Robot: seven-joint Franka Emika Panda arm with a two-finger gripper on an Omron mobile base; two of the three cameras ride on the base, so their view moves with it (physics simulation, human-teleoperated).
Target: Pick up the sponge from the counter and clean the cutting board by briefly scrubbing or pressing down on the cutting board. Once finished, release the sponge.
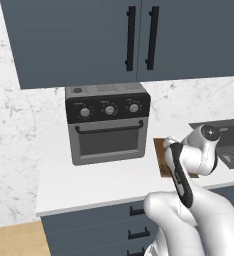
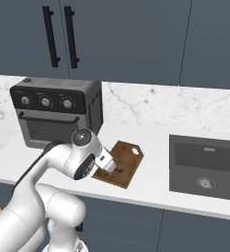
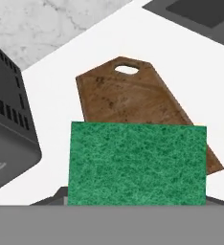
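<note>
The green sponge point(image 3: 138, 162) fills the near part of the hand view, seen flat on its green face and covering my fingertips. My gripper point(image 2: 108, 165) is shut on it and hovers over the near end of the brown wooden cutting board point(image 2: 127, 162), tilted down toward it. The board point(image 3: 128, 95) lies on the white counter point(image 2: 151, 187), its notched end pointing away from me. In the left base view my forearm hides most of the board point(image 1: 160, 152). Whether the sponge touches the wood I cannot tell.
A grey toaster oven point(image 1: 108, 122) stands on the counter left of the board, close to its edge point(image 3: 8, 134). The dark sink basin point(image 2: 205, 165) is set into the counter to the right. Cabinets with black handles point(image 1: 139, 37) hang above.
</note>
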